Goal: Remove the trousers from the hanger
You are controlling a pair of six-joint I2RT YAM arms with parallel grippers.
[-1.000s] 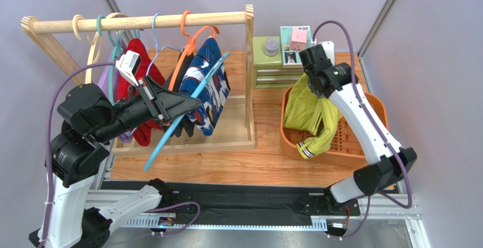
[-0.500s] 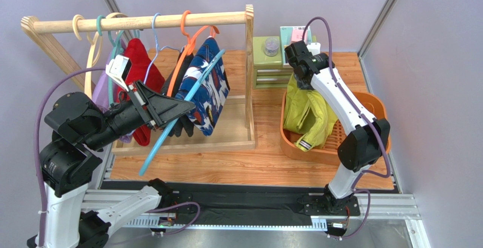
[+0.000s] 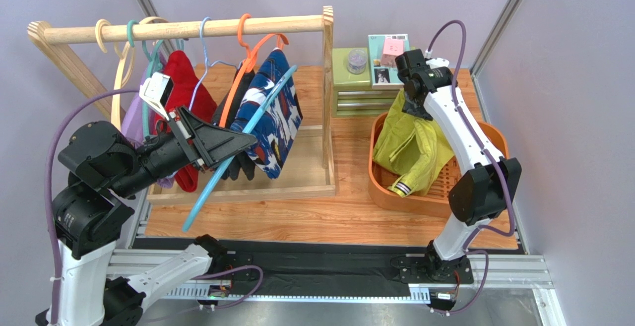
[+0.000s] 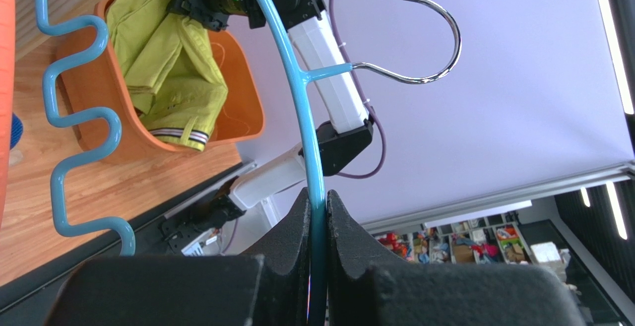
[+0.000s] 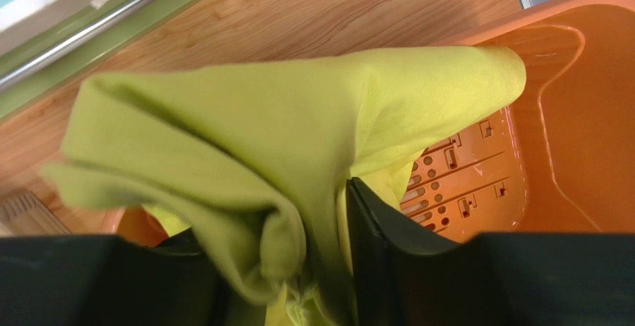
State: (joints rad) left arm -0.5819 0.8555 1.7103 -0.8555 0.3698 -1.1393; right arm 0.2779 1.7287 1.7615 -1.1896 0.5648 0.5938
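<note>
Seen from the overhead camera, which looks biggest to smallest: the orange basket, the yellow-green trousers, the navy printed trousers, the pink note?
1. orange basket
2. yellow-green trousers and navy printed trousers: too alike to rank
3. pink note

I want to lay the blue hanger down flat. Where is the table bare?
Bare wood runs along the near edge of the wooden table, in front of the wooden clothes rack, and in the gap between rack and orange plastic basket. Crowded: the basket, filled by yellow-green trousers, and the back, with stacked green boxes.
</note>
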